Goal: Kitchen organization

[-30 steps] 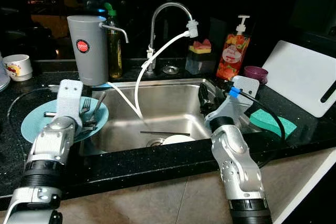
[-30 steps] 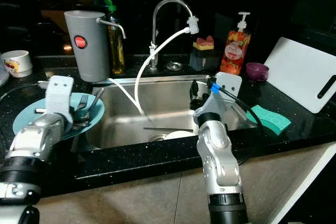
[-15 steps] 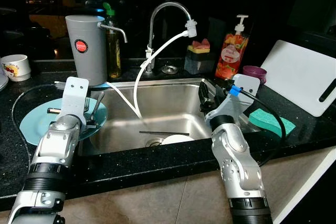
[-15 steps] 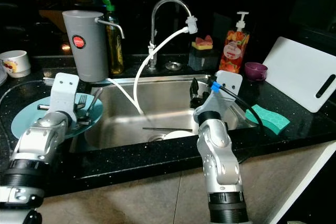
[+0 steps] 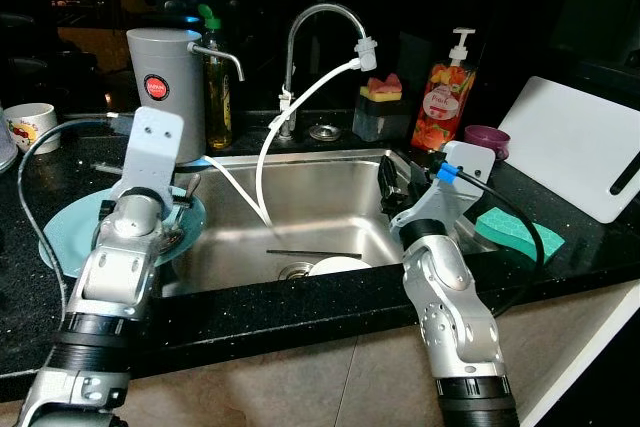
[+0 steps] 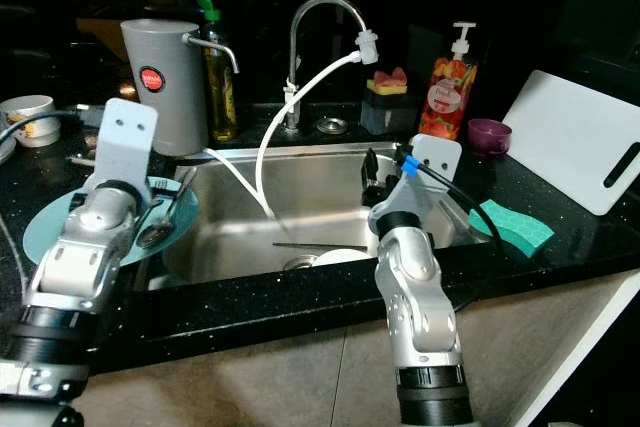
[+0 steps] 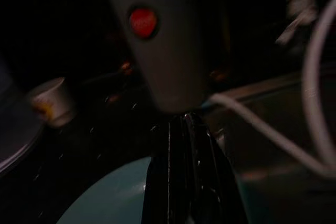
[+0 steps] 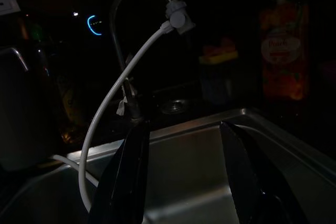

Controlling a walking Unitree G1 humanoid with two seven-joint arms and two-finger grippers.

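Observation:
A teal plate (image 5: pixel 58 239) lies on the black counter left of the steel sink (image 5: pixel 320 192), with a spoon (image 6: pixel 160 230) resting on its near-sink side. My left gripper (image 7: pixel 184 123) hovers over that plate with its fingers shut; whether anything thin is pinched between them is hidden by my wrist. The right gripper (image 8: pixel 182 125) stands open over the sink's right side, nothing between its fingers (image 5: pixel 390 179). In the sink bottom lie a white dish (image 5: pixel 338 267) and a thin dark stick (image 5: pixel 315 254).
A grey canister (image 5: pixel 165 77), a bottle and the faucet (image 5: pixel 320 17) with a white hose (image 5: pixel 285 122) stand behind the sink. A cup (image 5: pixel 25 127) sits far left. On the right are a soap dispenser (image 5: pixel 447 97), a purple bowl (image 5: pixel 487 137), a green sponge (image 5: pixel 510 230) and a white cutting board (image 5: pixel 575 147).
My left arm has risen and swung toward the sink, its wrist now higher above the plate. The fork seen on the plate before is still in sight. The right arm is still.

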